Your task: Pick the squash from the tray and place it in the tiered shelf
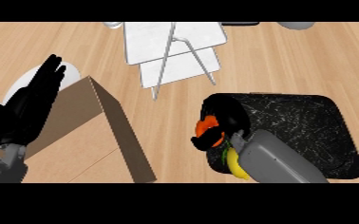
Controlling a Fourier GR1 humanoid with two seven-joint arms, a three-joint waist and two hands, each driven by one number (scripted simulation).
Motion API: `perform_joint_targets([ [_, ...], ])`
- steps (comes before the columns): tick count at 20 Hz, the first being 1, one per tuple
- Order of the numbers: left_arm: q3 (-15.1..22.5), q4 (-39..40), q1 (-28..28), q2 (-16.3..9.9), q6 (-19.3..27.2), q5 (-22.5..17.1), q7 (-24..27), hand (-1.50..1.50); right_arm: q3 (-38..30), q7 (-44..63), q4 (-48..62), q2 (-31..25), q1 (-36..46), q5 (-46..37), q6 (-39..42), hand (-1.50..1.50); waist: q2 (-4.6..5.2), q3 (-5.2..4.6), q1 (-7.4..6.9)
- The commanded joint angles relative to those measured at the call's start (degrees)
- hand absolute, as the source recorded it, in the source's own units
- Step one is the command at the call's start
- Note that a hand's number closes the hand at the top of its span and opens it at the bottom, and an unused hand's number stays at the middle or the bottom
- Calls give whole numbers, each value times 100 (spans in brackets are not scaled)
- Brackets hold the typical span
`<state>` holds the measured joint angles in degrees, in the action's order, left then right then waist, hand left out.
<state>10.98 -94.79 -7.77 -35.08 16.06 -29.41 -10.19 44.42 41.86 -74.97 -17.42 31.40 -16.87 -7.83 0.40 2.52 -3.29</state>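
Squash (239,165) on black tray (308,123), right hand (214,135) curled over orange item (207,123), left hand (38,92) open, tiered shelf (175,47) beyond.

Orange squash (207,124) at the left edge of the dark speckled tray (301,123); white tiered shelf (175,47) well beyond.

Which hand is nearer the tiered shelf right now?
Right, slightly. The left hand rests open at the view's left edge, left of the tiered shelf. The right hand is below it, over the tray.

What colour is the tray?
Black with faint pale speckling; the tray shows in the head view.
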Motion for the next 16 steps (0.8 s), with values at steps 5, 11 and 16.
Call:
perform_joint_targets([
  [5, 452, 863, 546, 350, -31, -208, -483, 0, 1029, -130, -468, 1671, 565, -597, -172, 150, 26, -262, 199],
  [11, 448, 876, 708, 341, 126, -125, -447, 0, 916, 457, -1268, 1729, 1406, -1260, -539, 150, -61, -267, 469],
  [16, 388, 751, 824, 235, 109, -196, -431, 0, 379, 1363, -1831, 1735, 2109, -1567, -370, 150, -100, -271, 594],
])
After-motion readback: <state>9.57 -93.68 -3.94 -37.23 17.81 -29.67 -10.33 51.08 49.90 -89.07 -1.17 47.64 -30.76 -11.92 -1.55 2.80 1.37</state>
